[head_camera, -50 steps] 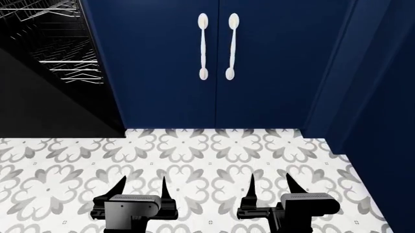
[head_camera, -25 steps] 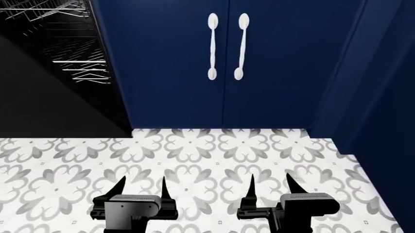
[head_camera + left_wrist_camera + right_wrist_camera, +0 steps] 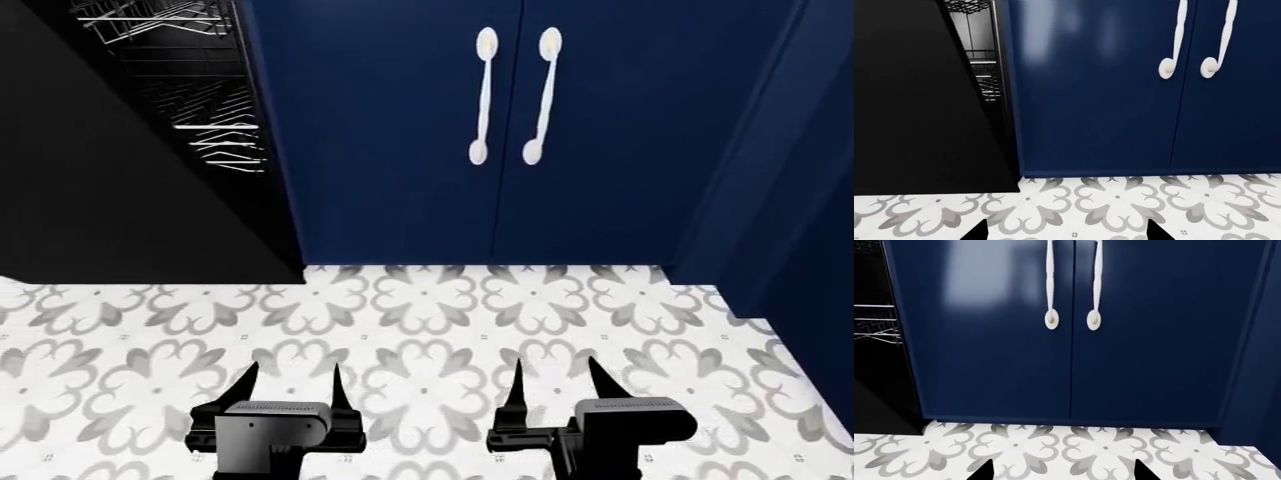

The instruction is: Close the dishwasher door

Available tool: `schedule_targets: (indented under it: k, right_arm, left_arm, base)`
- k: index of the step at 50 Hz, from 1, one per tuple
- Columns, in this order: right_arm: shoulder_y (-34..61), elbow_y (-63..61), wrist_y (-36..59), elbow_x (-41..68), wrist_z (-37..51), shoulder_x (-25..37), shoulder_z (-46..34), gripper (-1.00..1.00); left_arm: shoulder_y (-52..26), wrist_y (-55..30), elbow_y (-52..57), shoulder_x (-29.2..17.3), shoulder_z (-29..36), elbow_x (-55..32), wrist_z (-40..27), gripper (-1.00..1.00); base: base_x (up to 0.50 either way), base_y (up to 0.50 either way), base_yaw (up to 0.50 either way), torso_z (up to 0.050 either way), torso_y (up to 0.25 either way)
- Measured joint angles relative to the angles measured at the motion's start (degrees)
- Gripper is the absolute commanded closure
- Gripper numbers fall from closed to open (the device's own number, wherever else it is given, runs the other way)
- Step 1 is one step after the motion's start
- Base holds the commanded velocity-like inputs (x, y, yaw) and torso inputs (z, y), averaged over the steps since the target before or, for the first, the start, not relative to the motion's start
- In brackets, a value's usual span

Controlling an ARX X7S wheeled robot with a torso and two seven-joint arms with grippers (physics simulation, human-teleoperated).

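The dishwasher door (image 3: 94, 170) hangs open at the left, showing its black outer face; it also fills the left part of the left wrist view (image 3: 914, 100). Wire racks (image 3: 200, 80) show inside the machine behind it. My left gripper (image 3: 291, 385) is open and empty, low over the patterned floor, to the right of and nearer than the door. My right gripper (image 3: 554, 382) is open and empty beside it. The door's handle is out of view.
Navy cabinet doors (image 3: 400, 130) with two white handles (image 3: 483, 95) stand ahead. A navy cabinet side (image 3: 801, 200) juts out at the right. Grey-and-white patterned floor tiles (image 3: 427, 320) lie between me and the cabinets.
The view has shifted left: the cabinet handles and dishwasher edge have moved rightward in the head view, and more of the black door shows. The grippers hold the same pose.
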Motion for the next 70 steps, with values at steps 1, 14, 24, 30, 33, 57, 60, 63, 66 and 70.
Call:
schedule_targets:
  k: [1, 14, 24, 30, 33, 57, 60, 63, 66, 70]
  right_arm:
    - [0.0, 0.0, 0.0, 0.0, 0.0, 0.0, 0.0, -1.00]
    - [0.1, 0.0, 0.0, -0.1, 0.3, 0.2, -0.4, -1.00]
    - [0.2, 0.1, -0.1, -0.1, 0.5, 0.3, -0.6, -1.00]
    - [0.3, 0.1, -0.1, -0.1, 0.6, 0.5, -0.8, -1.00]
    - [0.3, 0.1, -0.1, 0.0, 0.7, 0.5, -0.8, -1.00]
    - [0.4, 0.1, -0.3, 0.3, 1.1, 0.8, -1.3, -1.00]
    - [0.4, 0.1, -0.3, 0.3, 1.1, 0.8, -1.3, -1.00]
    - [0.4, 0.1, -0.3, 0.4, 1.1, 0.8, -1.3, -1.00]
    - [0.4, 0.1, -0.3, 0.5, 1.2, 0.9, -1.4, -1.00]
    - [0.4, 0.1, -0.4, 0.6, 1.2, 0.9, -1.4, -1.00]
  left_arm:
    - [0.0, 0.0, 0.0, 0.0, 0.0, 0.0, 0.0, -1.00]
    - [-0.1, 0.1, 0.0, -0.2, 0.3, -0.2, -0.3, -1.00]
    - [-0.1, 0.1, 0.0, -0.4, 0.5, -0.3, -0.4, -1.00]
    - [-0.2, 0.1, 0.0, -0.4, 0.6, -0.4, -0.6, -1.00]
    - [-0.2, 0.2, 0.0, -0.5, 0.7, -0.4, -0.6, -1.00]
    - [-0.3, 0.3, -0.1, -0.8, 1.1, -0.8, -1.0, -1.00]
    - [-0.3, 0.3, -0.1, -0.9, 1.1, -0.8, -1.1, -1.00]
    - [-0.3, 0.3, -0.1, -0.9, 1.2, -0.8, -1.1, -1.00]
    - [-0.3, 0.3, -0.1, -0.9, 1.2, -0.9, -1.2, -1.00]
    - [-0.4, 0.4, -0.1, -1.0, 1.3, -0.9, -1.2, -1.00]
  base:
    - [0.00, 0.24, 0.00, 0.000, 0.000]
    - [0.00, 0.25, 0.00, 0.000, 0.000]
    - [0.00, 0.27, 0.00, 0.000, 0.000]
    - [0.00, 0.30, 0.00, 0.000, 0.000]
    - [0.00, 0.35, 0.00, 0.000, 0.000]
    - [0.00, 0.35, 0.00, 0.000, 0.000]
    - [0.00, 0.35, 0.00, 0.000, 0.000]
    - [0.00, 0.35, 0.00, 0.000, 0.000]
    - [0.00, 0.35, 0.00, 0.000, 0.000]
    - [0.00, 0.35, 0.00, 0.000, 0.000]
